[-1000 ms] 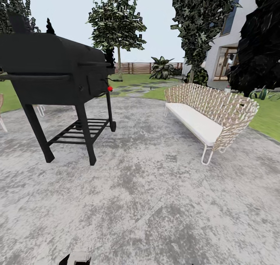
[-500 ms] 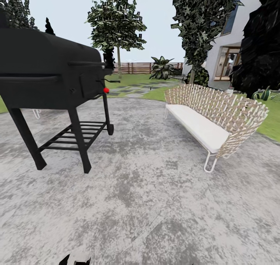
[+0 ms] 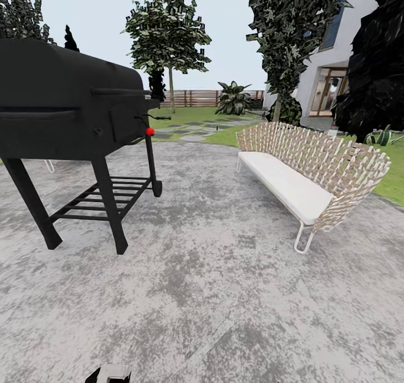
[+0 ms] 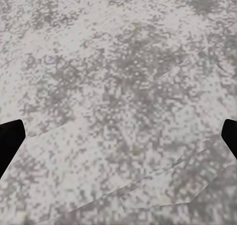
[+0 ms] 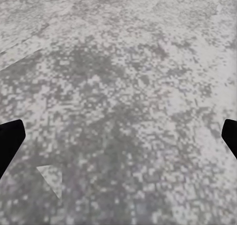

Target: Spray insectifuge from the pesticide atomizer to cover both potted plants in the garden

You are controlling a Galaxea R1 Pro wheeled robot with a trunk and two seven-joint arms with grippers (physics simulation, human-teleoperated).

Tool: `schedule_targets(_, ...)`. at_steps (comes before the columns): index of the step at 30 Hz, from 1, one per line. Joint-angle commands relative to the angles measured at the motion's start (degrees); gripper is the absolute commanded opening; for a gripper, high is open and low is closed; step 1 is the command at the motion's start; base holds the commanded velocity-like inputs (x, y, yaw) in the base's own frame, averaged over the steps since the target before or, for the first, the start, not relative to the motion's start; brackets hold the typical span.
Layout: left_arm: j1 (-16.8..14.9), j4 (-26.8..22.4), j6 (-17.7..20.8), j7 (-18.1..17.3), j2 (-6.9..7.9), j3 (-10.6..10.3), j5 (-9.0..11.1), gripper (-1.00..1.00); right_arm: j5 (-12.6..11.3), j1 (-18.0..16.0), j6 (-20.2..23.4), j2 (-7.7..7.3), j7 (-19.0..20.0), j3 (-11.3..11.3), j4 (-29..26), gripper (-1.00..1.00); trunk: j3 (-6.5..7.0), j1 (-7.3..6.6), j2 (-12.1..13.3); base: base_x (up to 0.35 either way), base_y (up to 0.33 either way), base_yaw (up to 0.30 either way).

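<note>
Grey mottled patio (image 3: 224, 293) carries a black grill (image 3: 67, 113) and wicker sofa (image 3: 314, 169); left claw (image 4: 118, 141) and right claw (image 5: 118, 141) both hang spread wide, empty.

Under me lay the grey mottled patio (image 3: 224, 293). A black grill (image 3: 67, 108) stood on it to my left, a wicker bench (image 3: 306, 169) with a white seat to my right.
</note>
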Motion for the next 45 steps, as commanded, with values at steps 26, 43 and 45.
schedule_targets(26, 0.0, 0.0, -0.1, 0.1, -0.18, 0.1, -0.4, 1.00, 0.1, 0.0, -0.2, 0.02, 0.1, -0.2, 0.0, 1.00, -0.05, -0.01, 0.0, 0.141, 0.000, 0.000)
schedule_targets(43, 0.0, 0.0, -0.1, 0.1, -0.22, 0.1, -0.4, 1.00, 0.1, 0.0, -0.2, 0.02, 0.1, -0.2, 0.0, 1.00, -0.05, -0.01, 0.0, 0.332, -0.036, 0.000)
schedule_targets(45, 0.0, 0.0, -0.1, 0.1, -0.21, 0.1, -0.4, 1.00, 0.1, 0.0, -0.2, 0.02, 0.1, -0.2, 0.0, 1.00, -0.05, -0.01, 0.0, 0.292, -0.140, 0.000)
